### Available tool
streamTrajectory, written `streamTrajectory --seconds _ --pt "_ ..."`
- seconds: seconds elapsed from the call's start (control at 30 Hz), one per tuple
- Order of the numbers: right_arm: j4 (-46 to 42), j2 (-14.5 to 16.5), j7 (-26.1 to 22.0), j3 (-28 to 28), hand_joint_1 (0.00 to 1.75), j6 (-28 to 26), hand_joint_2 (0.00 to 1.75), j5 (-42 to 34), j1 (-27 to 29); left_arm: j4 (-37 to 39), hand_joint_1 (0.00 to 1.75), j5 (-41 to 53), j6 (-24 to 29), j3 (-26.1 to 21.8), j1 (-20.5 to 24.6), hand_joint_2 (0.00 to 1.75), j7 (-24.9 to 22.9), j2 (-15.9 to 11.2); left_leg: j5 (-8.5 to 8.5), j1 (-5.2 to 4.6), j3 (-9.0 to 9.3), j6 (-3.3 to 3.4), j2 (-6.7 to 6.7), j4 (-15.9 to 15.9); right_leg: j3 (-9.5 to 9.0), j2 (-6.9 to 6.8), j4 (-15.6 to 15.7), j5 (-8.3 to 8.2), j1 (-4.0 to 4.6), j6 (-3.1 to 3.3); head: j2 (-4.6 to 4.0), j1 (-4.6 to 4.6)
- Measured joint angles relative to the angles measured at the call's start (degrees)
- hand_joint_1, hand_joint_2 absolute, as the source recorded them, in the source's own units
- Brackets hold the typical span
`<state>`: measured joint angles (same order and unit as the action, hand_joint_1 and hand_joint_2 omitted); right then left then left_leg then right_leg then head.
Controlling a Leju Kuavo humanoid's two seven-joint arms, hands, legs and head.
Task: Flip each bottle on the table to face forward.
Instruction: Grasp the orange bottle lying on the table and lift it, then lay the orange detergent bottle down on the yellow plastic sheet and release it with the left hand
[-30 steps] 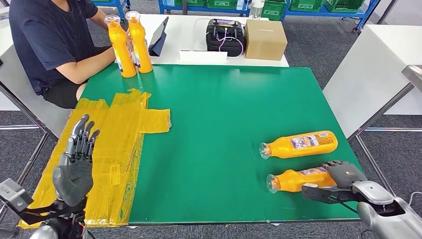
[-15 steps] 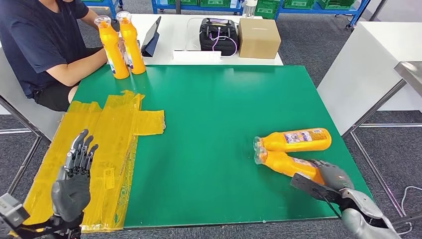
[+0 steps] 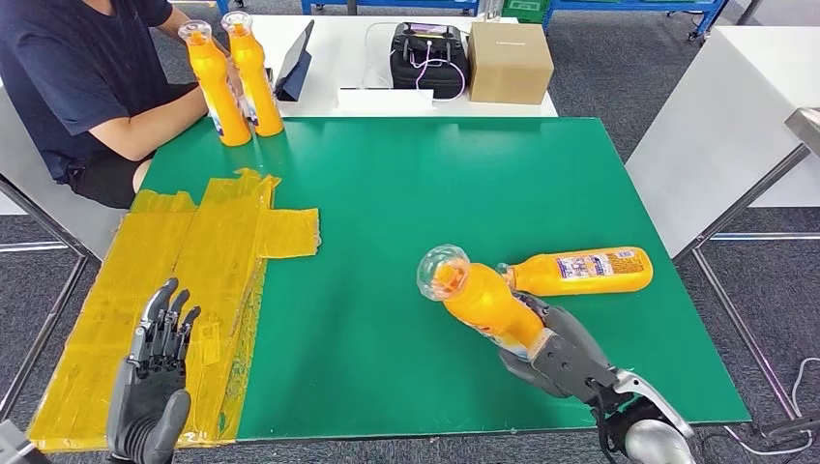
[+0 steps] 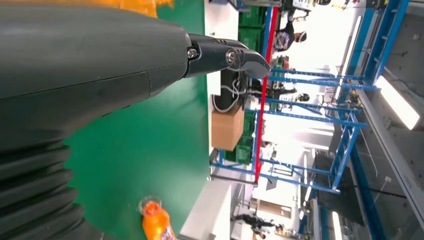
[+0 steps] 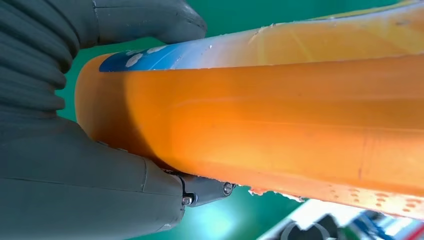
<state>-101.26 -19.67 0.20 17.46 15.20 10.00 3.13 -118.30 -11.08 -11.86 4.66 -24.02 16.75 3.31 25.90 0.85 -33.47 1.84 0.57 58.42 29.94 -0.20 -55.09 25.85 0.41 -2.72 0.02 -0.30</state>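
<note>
**Head view: I am lifting one orange bottle**

My right hand holds the lifted bottle tight around its fat bottom end. It is up off the green table, near the front right part. It leans a lot. Its long side runs from my hand up and away, and its clear cap points up toward my left.

To do this well, I think I should squeeze firmly, because the bottle looks smooth and could slip. I should turn it slowly and stay off the lying bottle just beside it. That one lies flat, cap pointing left.

My left hand hovers over the yellow tape, fingers apart, holding nothing.
</note>
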Motion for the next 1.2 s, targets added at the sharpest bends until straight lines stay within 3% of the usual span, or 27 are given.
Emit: streamTrajectory --seconds 0.53,0.83,1.0,1.2 --pt "1.6 8.0 2.8 14.2 1.75 -2.6 1.75 -1.5 -8.8 -0.4 0.00 4.2 6.8 14.7 2.5 1.75 -0.5 -2.3 -0.05 -0.02 -0.17 -0.04 0.04 0.0 0.15 0.00 -0.2 0.00 -0.03 0.01 0.00 0.00" --pt "2.1 9.6 3.0 18.6 1.75 -1.7 1.75 -2.8 -12.0 -0.4 0.00 3.0 6.8 17.0 3.4 1.75 -0.7 -3.1 -0.05 -0.03 -0.26 -0.04 0.00 0.0 0.24 0.00 -0.2 0.00 -0.05 0.01 0.00 0.01" --pt "1.8 9.6 2.2 24.4 1.75 2.2 1.75 -6.2 -15.3 -0.2 0.00 0.6 6.3 17.4 3.7 1.75 -0.6 -3.6 -0.06 -0.03 -0.26 -0.05 0.03 0.0 0.26 0.00 -0.2 0.01 -0.05 0.01 0.00 0.01" --pt "0.4 8.3 -0.4 32.6 1.75 6.3 1.75 -3.6 -18.5 -0.1 0.00 -0.6 5.9 17.5 3.5 1.75 -0.5 -3.8 -0.06 -0.03 -0.30 -0.05 0.01 0.0 0.29 0.00 -0.2 0.01 -0.06 0.02 0.00 0.01"
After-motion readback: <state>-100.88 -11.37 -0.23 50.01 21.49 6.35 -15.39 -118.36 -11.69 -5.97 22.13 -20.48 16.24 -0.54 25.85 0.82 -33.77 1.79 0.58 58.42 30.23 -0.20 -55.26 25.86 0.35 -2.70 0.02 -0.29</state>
